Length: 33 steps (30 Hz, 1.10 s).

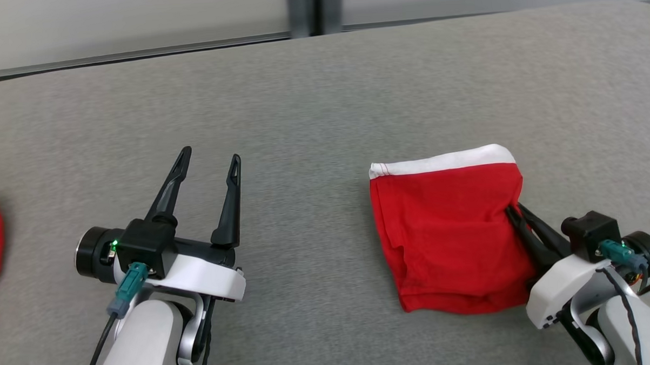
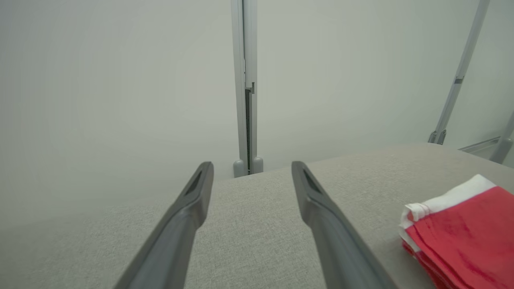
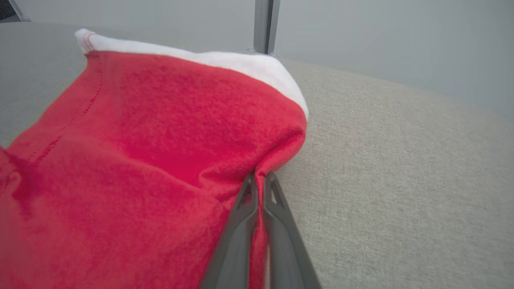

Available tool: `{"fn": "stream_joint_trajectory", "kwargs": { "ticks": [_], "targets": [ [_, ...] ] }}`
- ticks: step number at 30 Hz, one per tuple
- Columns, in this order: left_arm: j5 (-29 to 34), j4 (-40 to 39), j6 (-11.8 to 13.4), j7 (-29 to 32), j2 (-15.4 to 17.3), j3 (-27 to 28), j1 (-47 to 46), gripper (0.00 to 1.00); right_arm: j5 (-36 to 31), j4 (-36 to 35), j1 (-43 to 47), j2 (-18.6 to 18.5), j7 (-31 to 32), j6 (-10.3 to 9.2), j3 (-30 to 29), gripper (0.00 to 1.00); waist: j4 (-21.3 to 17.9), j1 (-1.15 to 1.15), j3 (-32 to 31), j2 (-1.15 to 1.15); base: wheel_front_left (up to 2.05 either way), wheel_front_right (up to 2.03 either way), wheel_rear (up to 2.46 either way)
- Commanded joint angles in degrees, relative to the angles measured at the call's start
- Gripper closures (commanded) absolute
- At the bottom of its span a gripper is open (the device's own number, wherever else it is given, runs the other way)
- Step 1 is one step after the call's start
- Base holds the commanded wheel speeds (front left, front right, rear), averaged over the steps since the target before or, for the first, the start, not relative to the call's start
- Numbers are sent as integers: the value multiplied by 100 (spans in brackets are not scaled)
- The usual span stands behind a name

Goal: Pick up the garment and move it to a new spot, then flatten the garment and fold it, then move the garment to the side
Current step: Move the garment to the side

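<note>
A: State of left hand (image 1: 211,154)?
B: Released, fingers spread, above table (image 1: 311,96), well apart from garment (image 1: 445,227).
A: Where's garment?
B: Folded on table, right of centre; right hand (image 1: 513,207) clenched on its right edge.

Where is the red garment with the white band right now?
In the head view the red garment lies on the grey surface, right of centre, its right edge pinched by the right gripper.
</note>
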Motion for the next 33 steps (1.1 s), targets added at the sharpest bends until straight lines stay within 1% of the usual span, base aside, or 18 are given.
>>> {"fn": "stream_joint_trajectory", "kwargs": {
  "ticks": [1, 3, 4, 6, 11, 18, 22, 26, 29, 31, 33],
  "targets": [
    [47, -110, -4, 50, 59, -8, -82, 0, 63, -44, -105, -91, 15, -12, -4, 100, -496, 0, 145, 0, 0, 0, 0],
    [69, -208, -6, 106, 86, -37, -123, 0, 121, -45, -220, -144, -36, -12, 4, 100, -648, 0, 214, 0, 0, 0, 0],
    [69, -208, -6, 106, 86, -37, -123, 0, 121, -45, -220, -144, -36, -12, 4, 100, -648, 0, 214, 0, 0, 0, 0],
    [93, -310, 2, 165, 133, -43, -168, 0, 144, -10, -378, -203, -110, -12, 21, 100, -775, 0, 313, 0, 0, 0, 0],
    [169, -583, -6, 290, 188, -125, -359, 0, 312, 376, -883, -482, -320, -12, -132, 100, -898, 0, 658, 0, 0, 0, 0],
    [296, -855, -106, 401, 191, -311, -814, 0, 493, 1228, -1569, -1184, -658, -12, -777, 100, -709, 0, 1271, 0, 0, 0, 0],
    [361, -962, -197, 409, 180, -431, -1077, 0, 446, 1721, -1901, -1576, -732, -12, -1159, 100, -532, 0, 1597, 0, 0, 0, 0],
    [415, -978, -243, 406, 200, -483, -1278, 0, 316, 2095, -2245, -1860, -777, -12, -1365, 100, -412, 0, 1861, 0, 0, 0, 0],
    [442, -964, -232, 383, 176, -522, -1373, 0, 189, 2338, -2477, -1986, -885, -12, -1537, 100, -343, 0, 1999, 0, 0, 0, 0],
    [433, -943, -225, 371, 180, -528, -1408, 0, 122, 2551, -2630, -2010, -952, -13, -1738, 100, -320, 0, 2072, 0, 0, 0, 0],
    [440, -922, -215, 357, 185, -542, -1445, 0, 77, 2748, -2758, -1952, -1033, -12, -1967, 100, -312, 0, 2107, 0, 0, 0, 0]
  ]
}}
